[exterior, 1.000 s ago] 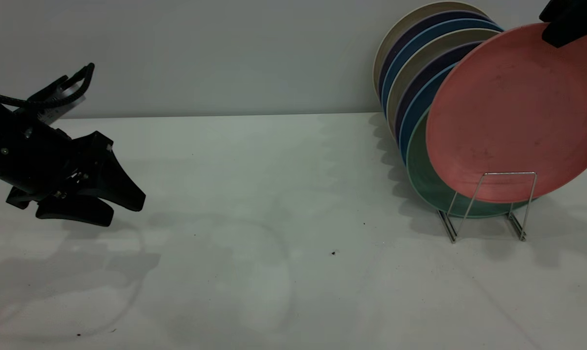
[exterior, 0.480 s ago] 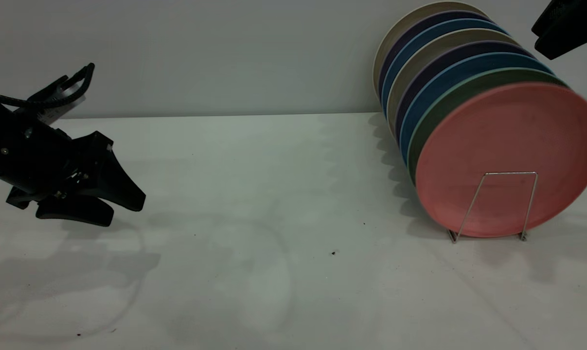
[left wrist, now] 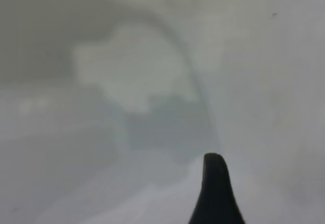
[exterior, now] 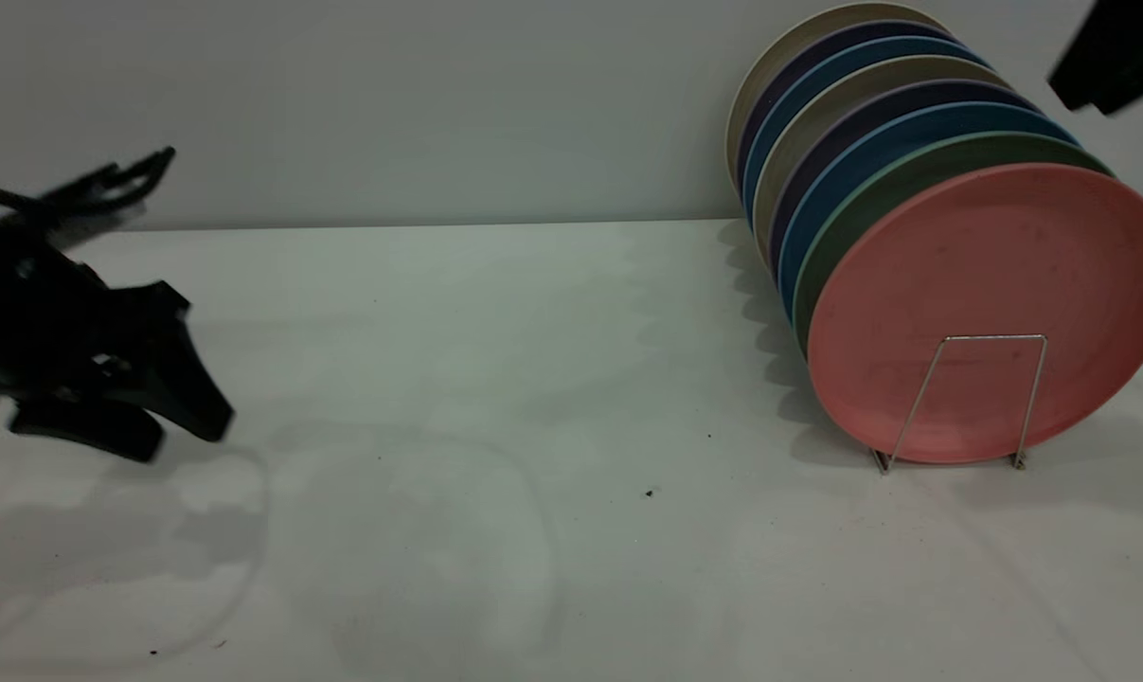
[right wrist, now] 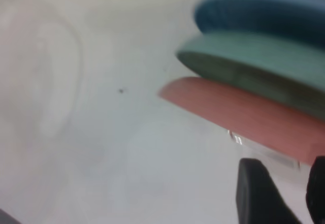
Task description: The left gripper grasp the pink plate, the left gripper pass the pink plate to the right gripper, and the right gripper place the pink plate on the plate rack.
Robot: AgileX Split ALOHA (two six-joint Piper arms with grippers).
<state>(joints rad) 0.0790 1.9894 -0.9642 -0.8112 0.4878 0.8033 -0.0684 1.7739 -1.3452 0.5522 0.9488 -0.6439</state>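
Note:
The pink plate (exterior: 988, 303) stands upright at the front of a row of plates in the plate rack (exterior: 990, 338), leaning back against the green plate (exterior: 898, 175). It also shows edge-on in the right wrist view (right wrist: 238, 109), with a bit of rack wire (right wrist: 236, 138) below it. The right gripper (exterior: 1111, 57) hangs above and behind the plate at the top right, open and empty; its fingers (right wrist: 259, 193) stand apart. The left gripper (exterior: 178, 431) is low over the table at the far left, open and empty; one of its fingers (left wrist: 216, 193) shows in the left wrist view.
Several other plates, blue (exterior: 855, 133), purple and beige (exterior: 798, 47), fill the rack behind the green one. A grey wall (exterior: 438, 95) backs the white table (exterior: 533, 379). A small dark speck (exterior: 649, 493) lies mid-table.
The right gripper let go of the pink plate, which dropped into the rack's front slot; the gripper then moved slightly aside. The left gripper has moved left and slightly down.

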